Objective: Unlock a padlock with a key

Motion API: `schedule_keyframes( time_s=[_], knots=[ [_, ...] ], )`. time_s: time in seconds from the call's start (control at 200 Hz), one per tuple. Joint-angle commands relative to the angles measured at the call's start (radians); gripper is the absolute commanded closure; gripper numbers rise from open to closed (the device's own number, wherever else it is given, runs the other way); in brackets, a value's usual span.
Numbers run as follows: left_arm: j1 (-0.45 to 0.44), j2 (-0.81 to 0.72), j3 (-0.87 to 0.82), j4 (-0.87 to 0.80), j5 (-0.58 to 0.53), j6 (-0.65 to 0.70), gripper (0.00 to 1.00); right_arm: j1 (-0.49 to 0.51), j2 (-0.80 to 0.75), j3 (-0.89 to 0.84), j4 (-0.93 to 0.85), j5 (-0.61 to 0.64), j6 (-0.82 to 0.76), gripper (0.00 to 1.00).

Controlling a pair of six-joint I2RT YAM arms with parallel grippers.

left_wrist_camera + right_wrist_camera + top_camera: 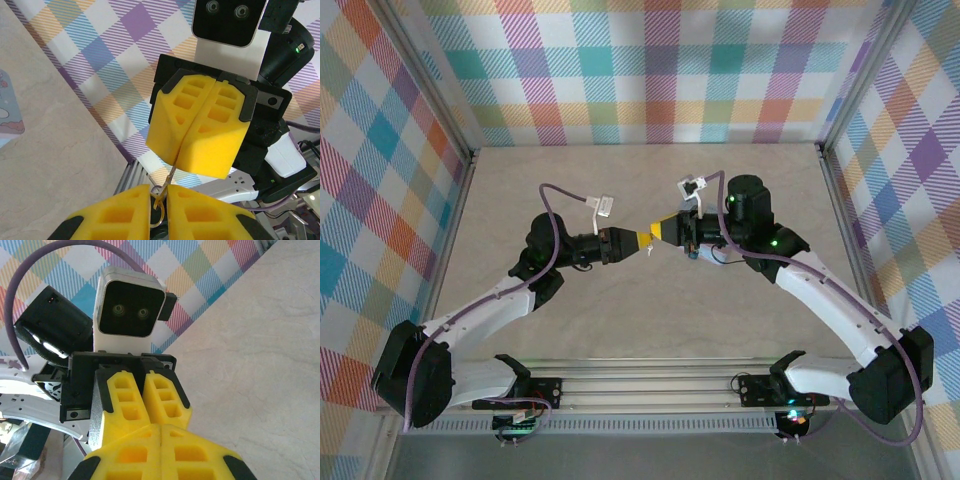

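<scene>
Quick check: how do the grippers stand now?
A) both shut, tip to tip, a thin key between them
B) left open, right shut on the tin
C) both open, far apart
A: left gripper and right gripper are shut, tips nearly meeting, the key running from one to the other.

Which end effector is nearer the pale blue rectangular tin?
Right. The pale blue tin lies under the right arm's wrist, just behind the right end effector; the left end effector meets it tip to tip, farther off.
</scene>
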Motion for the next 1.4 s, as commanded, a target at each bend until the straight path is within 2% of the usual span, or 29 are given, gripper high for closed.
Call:
schedule_keyframes(
  time_s=[0.0, 0.075, 0.305, 0.48, 0.545, 0.615, 0.75, 0.87, 0.94, 1.07, 1.21, 1.395],
  knots=[
    [-0.006, 0.004, 0.018, 0.035, 0.011, 0.000, 0.92, -0.008, -0.021, -0.004, 0.034, -0.006, 0.010, 1.00],
    [-0.006, 0.004, 0.019, 0.035, 0.013, 0.001, 1.00, -0.012, -0.024, -0.006, 0.037, -0.006, 0.014, 1.00],
    [-0.006, -0.010, 0.028, -0.011, 0.001, 0.047, 1.00, -0.016, -0.029, -0.012, 0.053, -0.001, 0.033, 1.00],
    [-0.005, -0.044, 0.077, -0.255, -0.035, 0.229, 1.00, -0.021, -0.074, -0.029, 0.012, 0.136, 0.067, 0.57],
    [-0.006, -0.056, 0.101, -0.363, -0.057, 0.312, 1.00, -0.026, -0.102, -0.041, -0.031, 0.232, 0.080, 0.48],
    [-0.006, -0.065, 0.122, -0.477, -0.090, 0.396, 1.00, -0.028, -0.122, -0.054, -0.096, 0.344, 0.074, 0.44],
    [-0.006, -0.072, 0.139, -0.595, -0.140, 0.487, 1.00, -0.028, -0.107, -0.060, -0.242, 0.558, 0.119, 0.43],
    [-0.005, -0.062, 0.134, -0.644, -0.189, 0.520, 1.00, -0.019, -0.034, -0.090, -0.280, 0.626, 0.195, 0.43],
    [-0.006, -0.052, 0.126, -0.659, -0.213, 0.532, 1.00, 0.020, 0.022, -0.109, -0.278, 0.714, 0.222, 0.43],
    [-0.006, -0.021, 0.113, -0.679, -0.257, 0.541, 1.00, 0.109, 0.195, -0.049, -0.362, 0.956, 0.243, 0.41],
    [-0.006, -0.006, 0.099, -0.695, -0.281, 0.551, 1.00, 0.118, 0.345, 0.023, -0.404, 1.072, 0.271, 0.38],
    [-0.006, -0.004, 0.083, -0.707, -0.304, 0.569, 1.00, 0.118, 0.428, 0.028, -0.349, 1.183, 0.288, 0.39]
  ],
)
